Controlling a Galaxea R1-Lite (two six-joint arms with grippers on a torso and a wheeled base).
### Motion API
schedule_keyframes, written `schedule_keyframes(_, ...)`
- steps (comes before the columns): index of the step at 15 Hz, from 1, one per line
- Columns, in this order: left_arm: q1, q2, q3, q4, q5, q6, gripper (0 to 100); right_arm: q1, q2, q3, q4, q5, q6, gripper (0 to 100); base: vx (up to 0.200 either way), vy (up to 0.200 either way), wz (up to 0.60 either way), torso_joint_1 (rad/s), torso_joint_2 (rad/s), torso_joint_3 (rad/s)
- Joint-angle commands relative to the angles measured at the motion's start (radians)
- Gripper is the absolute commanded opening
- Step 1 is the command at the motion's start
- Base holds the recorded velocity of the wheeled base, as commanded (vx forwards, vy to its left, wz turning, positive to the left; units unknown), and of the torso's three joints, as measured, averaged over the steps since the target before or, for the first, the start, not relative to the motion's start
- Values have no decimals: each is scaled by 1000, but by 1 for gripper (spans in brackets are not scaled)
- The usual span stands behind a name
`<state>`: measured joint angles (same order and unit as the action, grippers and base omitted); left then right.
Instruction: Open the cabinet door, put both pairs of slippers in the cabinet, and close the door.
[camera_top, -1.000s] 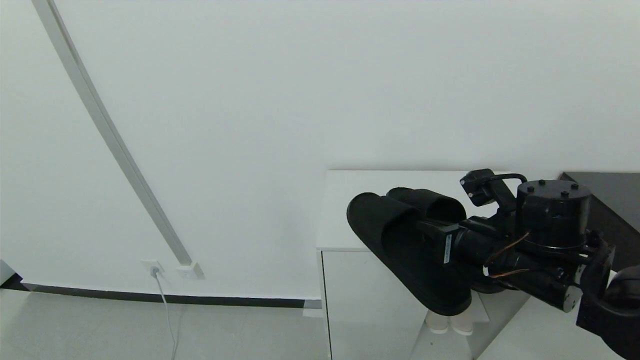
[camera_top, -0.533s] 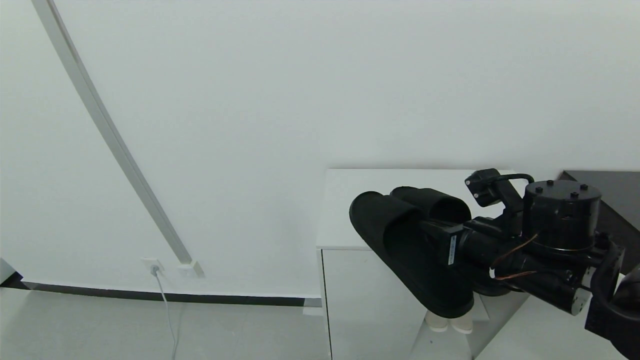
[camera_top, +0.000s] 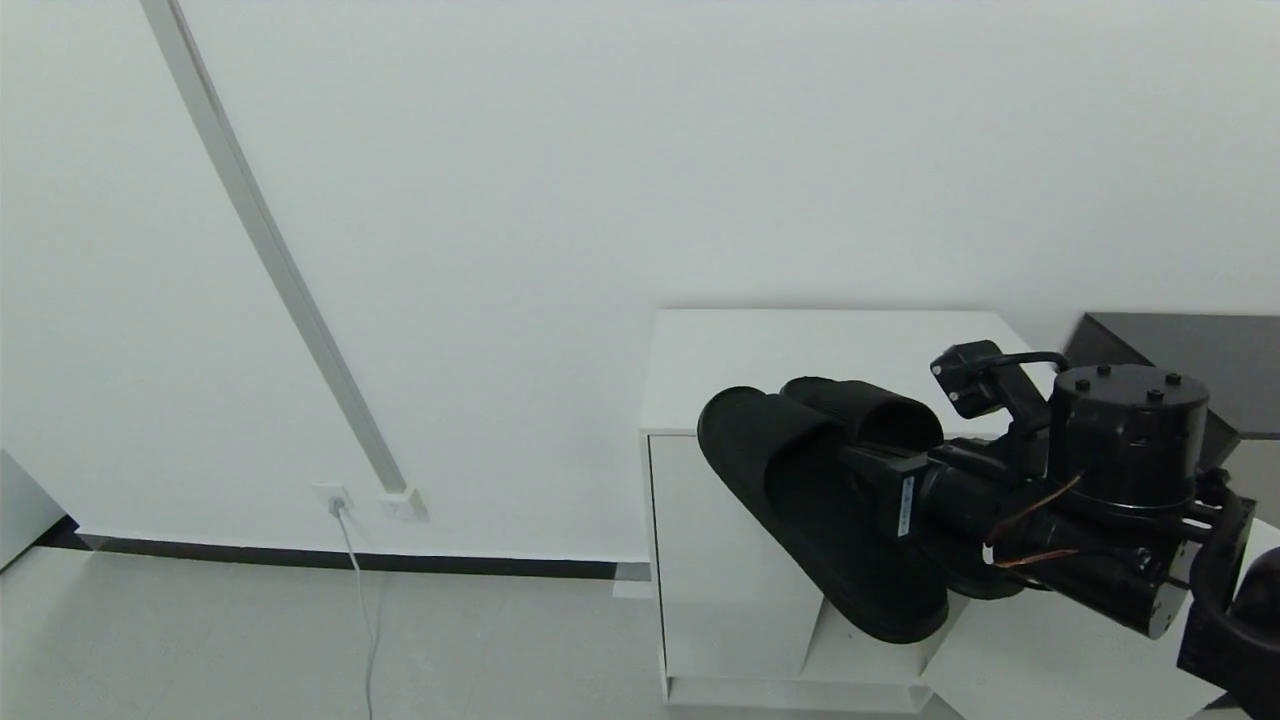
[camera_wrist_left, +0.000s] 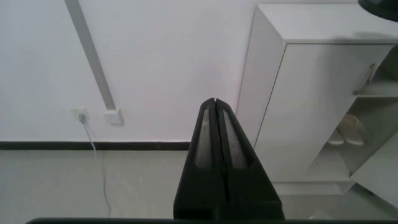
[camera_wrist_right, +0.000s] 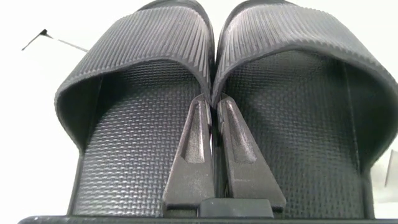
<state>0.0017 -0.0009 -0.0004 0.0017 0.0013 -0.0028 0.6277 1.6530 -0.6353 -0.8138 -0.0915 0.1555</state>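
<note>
White wall (camera_top: 600, 150): plain, matte, forming the whole backdrop. Pale grey trunking (camera_top: 270, 250): a narrow flat strip fixed to the wall, running diagonally from the top edge down toward the floor; also visible in the left wrist view (camera_wrist_left: 90, 59). White box (camera_top: 403, 503): at the lower end of the trunking. Wall socket (camera_top: 331, 495): just beside the box, with a plug inserted. Pale cable (camera_top: 362, 600): hangs from the plug and trails across the floor. Black skirting band (camera_top: 330, 560): along the foot of the wall. Light grey floor (camera_top: 250, 650): smooth, faintly reflective. Dark surface (camera_top: 1170, 350): a flat top against the wall at the right edge of the head view.
</note>
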Motion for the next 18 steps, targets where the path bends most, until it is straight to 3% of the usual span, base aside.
schedule_keyframes(1, 0, 1, 0, 0, 0, 0, 0, 3, 1, 0, 1, 1, -1, 0, 0, 0, 0, 0, 0, 0)
schedule_keyframes(10, 0, 1, 0, 0, 0, 1, 0, 7, 8, 0, 1, 3, -21, 0, 0, 0, 0, 0, 0, 0)
schedule_keyframes(18, 0, 2, 0, 0, 2, 7, 0, 9, 19, -4, 1, 4, -22, 0, 0, -200, 0, 5, 2, 2)
